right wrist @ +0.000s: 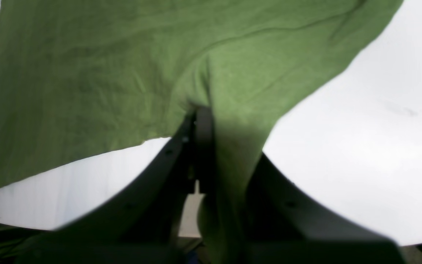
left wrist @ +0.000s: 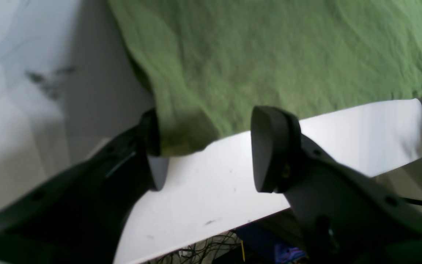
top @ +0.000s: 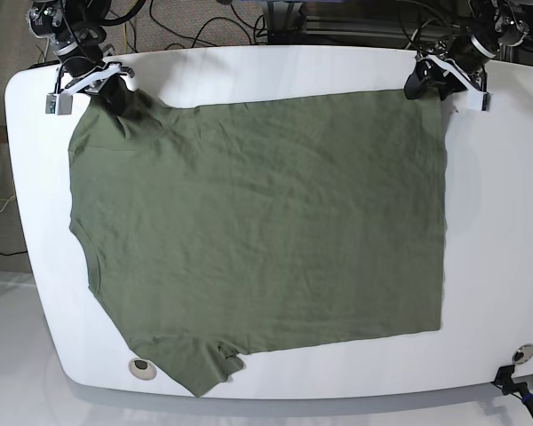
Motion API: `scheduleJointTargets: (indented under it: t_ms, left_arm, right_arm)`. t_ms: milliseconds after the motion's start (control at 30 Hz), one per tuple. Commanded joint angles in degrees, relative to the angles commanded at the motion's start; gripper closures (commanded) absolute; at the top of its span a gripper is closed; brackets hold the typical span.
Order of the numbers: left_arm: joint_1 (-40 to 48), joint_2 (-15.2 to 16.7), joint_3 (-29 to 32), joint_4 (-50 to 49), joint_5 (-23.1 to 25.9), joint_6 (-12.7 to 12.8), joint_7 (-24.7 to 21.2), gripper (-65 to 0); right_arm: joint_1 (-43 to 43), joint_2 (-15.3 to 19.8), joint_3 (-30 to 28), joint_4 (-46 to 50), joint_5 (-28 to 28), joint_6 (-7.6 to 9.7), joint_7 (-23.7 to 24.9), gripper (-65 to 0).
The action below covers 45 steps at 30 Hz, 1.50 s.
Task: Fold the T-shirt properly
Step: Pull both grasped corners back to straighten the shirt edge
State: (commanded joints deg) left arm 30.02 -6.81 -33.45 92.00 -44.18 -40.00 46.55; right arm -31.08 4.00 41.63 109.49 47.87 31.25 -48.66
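Your left gripper (left wrist: 207, 150) points down at the shirt's corner with its fingers parted, one beside the cloth's tip and the other across a gap of white table (left wrist: 211, 205). Beyond those fingertips the T-shirt (top: 275, 222) spreads across to your right gripper (right wrist: 211, 146). That one is angled down with its fingers closed on a bunched edge, and green fabric drapes between and past them, toward the wrist camera.

No readable text
No letters, numbers, brands or signs can be read on anything in any of the three views.
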Motion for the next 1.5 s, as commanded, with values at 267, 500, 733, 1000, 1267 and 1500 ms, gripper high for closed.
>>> scheduleJointTargets:
  t_ms: [267, 500, 733, 1000, 1267, 1500]
  left_arm:
    - [-3.25, 0.0, 0.0, -4.04, -0.09, 0.0, 0.0, -32.4]
    - [-2.9, 0.0, 0.09, -3.96, -0.09, 0.0, 0.0, -32.0]
    - [-2.9, -0.26, 0.26, -3.96, 0.18, 0.0, 0.0, 0.0]
    - [-3.16, -0.44, 0.35, -3.69, 0.18, 0.0, 0.0, 0.0]
    - [-0.88, -2.2, 0.7, 3.78, 0.26, 0.0, 0.0, 0.0]
    - [3.78, -5.1, 0.88, 9.32, 0.18, 0.0, 0.0, 0.0]
  right_arm:
    - [0.0, -0.09, 0.0, 0.0, 0.0, 0.0, 0.0, 0.0]
    - [0.0, -0.09, 0.0, 0.0, 0.0, 0.0, 0.0, 0.0]
    - [0.0, -0.09, 0.0, 0.0, 0.0, 0.0, 0.0, 0.0]
    - [0.35, -0.18, 0.0, 0.0, -0.09, -0.18, 0.0, 0.0]
    - [-1.23, -1.41, 0.09, 0.09, -0.09, -0.18, 0.0, 0.0]
    - [-5.8, -2.9, 0.0, 0.35, 0.26, -0.09, 0.0, 0.0]
